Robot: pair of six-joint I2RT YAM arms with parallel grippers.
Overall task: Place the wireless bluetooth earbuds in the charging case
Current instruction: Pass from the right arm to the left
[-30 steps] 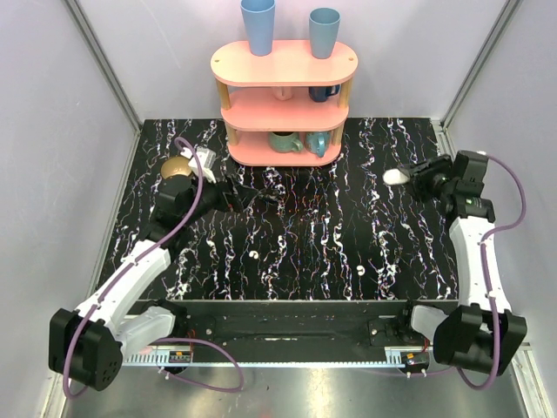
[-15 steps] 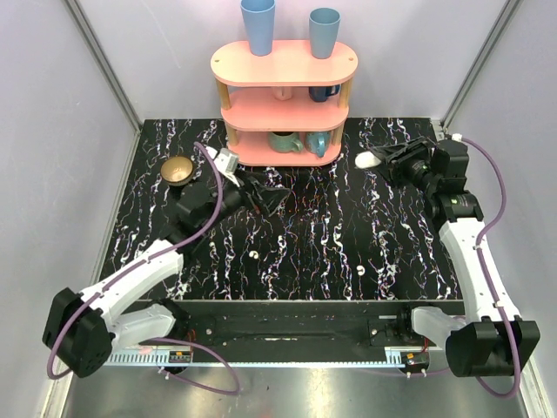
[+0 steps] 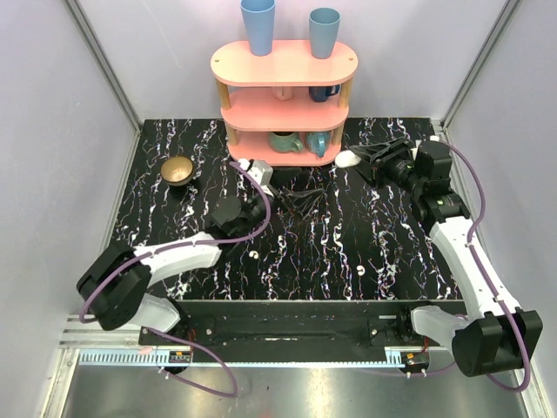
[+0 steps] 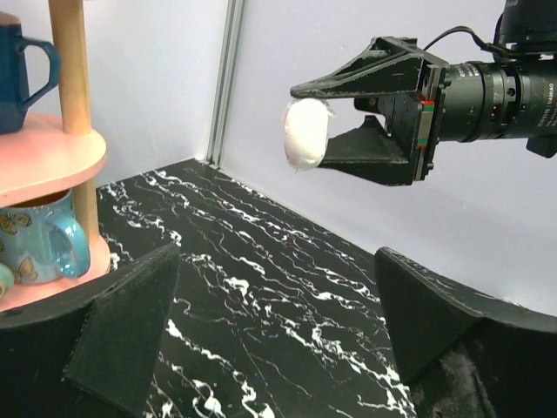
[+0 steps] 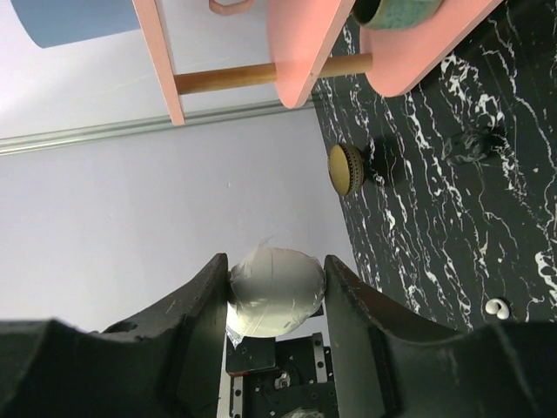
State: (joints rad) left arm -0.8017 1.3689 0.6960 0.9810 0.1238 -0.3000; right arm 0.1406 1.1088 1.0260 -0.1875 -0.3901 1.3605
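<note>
Top external view: small smooth white oval plastic charging case (image 3: 346, 158) is gripped at the tips of the right tool (image 3: 357, 158). It sits at about 2 o'clock from the centre of the black white-veined marble table (image 3: 392, 235), just at the 3 o'clock side of the pink three-tier wooden shelf (image 3: 287, 63).

Left wrist view: case (image 4: 305, 133) is held well clear of the table, pinched between upper and lower black fingers (image 4: 365, 70).

Right wrist view: case (image 5: 277, 292) is clamped on both sides, jaws roughly half closed on it. Lid state cannot be told.

Left tool (image 3: 300, 200) is spread fully wide with nothing held. It is positioned near table centre, aimed toward 3 o'clock.

Two tiny white plastic earbuds are lying loose on the table. One (image 3: 252, 255) is at 7 o'clock of centre, near the left arm; the other (image 3: 359, 270) is at 4 o'clock. Both are well apart from the case; neither is inserted.

Small brass-coloured bowl (image 3: 177, 169) is at 10 o'clock. Two light-blue cups (image 3: 258, 24) are stood on the shelf top, and mugs (image 3: 318, 142) are stored on the lower tiers.
</note>
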